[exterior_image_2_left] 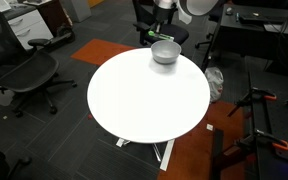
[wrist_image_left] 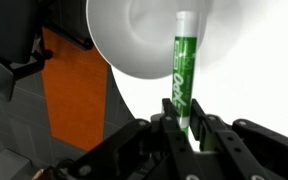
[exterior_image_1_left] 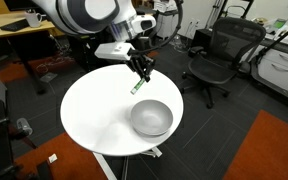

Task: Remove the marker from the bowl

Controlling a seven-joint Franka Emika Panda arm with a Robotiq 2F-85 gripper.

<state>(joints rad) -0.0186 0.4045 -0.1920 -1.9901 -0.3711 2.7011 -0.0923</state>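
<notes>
The marker (exterior_image_1_left: 137,86) is a short green-and-white stick held in my gripper (exterior_image_1_left: 142,68), which is shut on its upper end. It hangs tilted a little above the white round table (exterior_image_1_left: 94,110), outside the grey bowl (exterior_image_1_left: 151,118) and apart from it on the far side. In the wrist view the marker (wrist_image_left: 183,70) sticks out from between the black fingers (wrist_image_left: 184,125) over the white tabletop. The bowl (exterior_image_2_left: 165,52) also shows in an exterior view, near the table's far edge, and looks empty. The bowl is in the wrist view.
Black office chairs (exterior_image_1_left: 216,55) (exterior_image_2_left: 29,72) stand around the table. An orange carpet patch (exterior_image_1_left: 269,145) lies on the dark floor. A desk (exterior_image_1_left: 19,35) stands behind the arm. The table's edge (wrist_image_left: 104,60) shows in the wrist view.
</notes>
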